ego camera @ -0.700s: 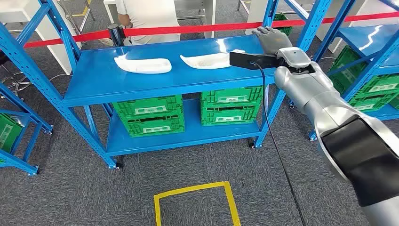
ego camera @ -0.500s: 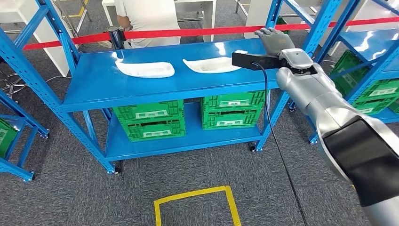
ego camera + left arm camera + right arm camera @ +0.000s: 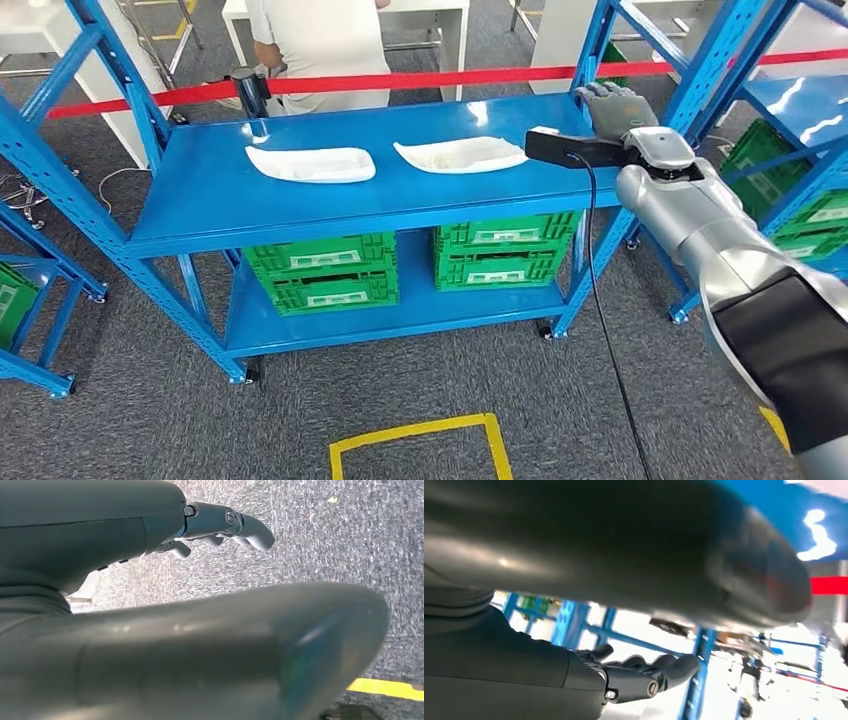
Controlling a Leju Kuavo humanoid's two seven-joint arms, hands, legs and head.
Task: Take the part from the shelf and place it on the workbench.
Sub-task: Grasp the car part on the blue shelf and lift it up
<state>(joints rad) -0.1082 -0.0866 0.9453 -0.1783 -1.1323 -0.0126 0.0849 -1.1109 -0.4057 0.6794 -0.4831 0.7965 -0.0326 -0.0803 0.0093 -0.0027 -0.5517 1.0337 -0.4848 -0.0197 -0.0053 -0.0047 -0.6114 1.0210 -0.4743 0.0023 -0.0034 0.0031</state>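
Observation:
Two white moulded parts lie on the top of the blue shelf (image 3: 200, 200): the left part (image 3: 311, 164) and the right part (image 3: 460, 154). My right hand (image 3: 614, 107) is raised at the shelf's right end, just beyond the right part and apart from it. Its fingers (image 3: 646, 672) are stretched out with nothing in them. A black wrist camera bar (image 3: 570, 150) overlaps the tip of the right part. My left hand (image 3: 220, 527) hangs over the grey carpet, fingers apart and holding nothing.
Green crates (image 3: 320, 270) (image 3: 500, 250) fill the lower shelf. A person (image 3: 320, 40) sits behind the shelf, beyond red barrier tape (image 3: 430, 78) on a black post (image 3: 250, 92). More blue racks (image 3: 790, 150) stand at both sides. A yellow floor square (image 3: 415, 450) lies in front.
The whole picture has shifted down and slightly right as the camera moved. My right hand sits a little further right of the right part than before; the parts stay put.

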